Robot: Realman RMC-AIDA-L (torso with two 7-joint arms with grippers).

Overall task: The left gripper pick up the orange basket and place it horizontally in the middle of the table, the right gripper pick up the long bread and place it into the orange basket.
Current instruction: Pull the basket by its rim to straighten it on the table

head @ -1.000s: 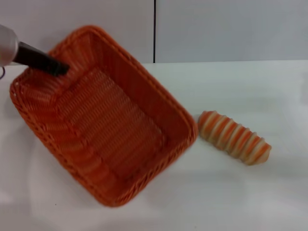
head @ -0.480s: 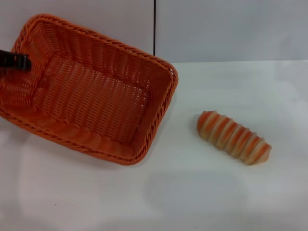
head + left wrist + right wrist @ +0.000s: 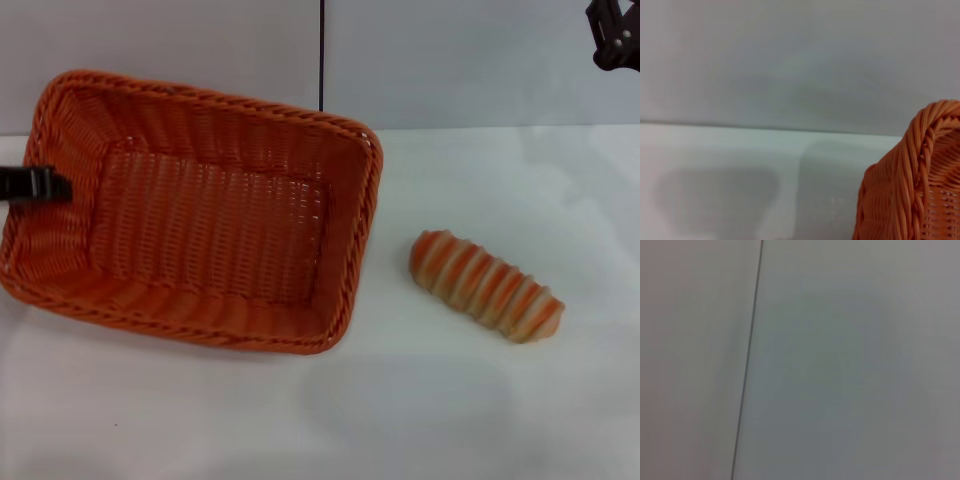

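The orange basket (image 3: 352, 225) takes up the left half of the table (image 3: 450, 410), its long side running nearly across my view with a slight tilt. My left gripper (image 3: 42, 185) comes in from the left edge and is shut on the basket's short left rim. A corner of that braided rim (image 3: 920, 150) also shows in the left wrist view. The long bread (image 3: 487, 285), striped orange-brown and cream, lies on the table to the right of the basket and apart from it. My right gripper (image 3: 615, 35) hangs high at the top right corner, far above the bread.
A pale wall with a dark vertical seam (image 3: 321, 55) stands behind the table. The right wrist view holds only that wall and seam (image 3: 747, 365). Bare white tabletop runs along the front and around the bread.
The basket has swung from a diagonal pose to nearly horizontal, with my left gripper holding its left rim throughout. My right gripper has come into view at the top right. The bread has stayed put.
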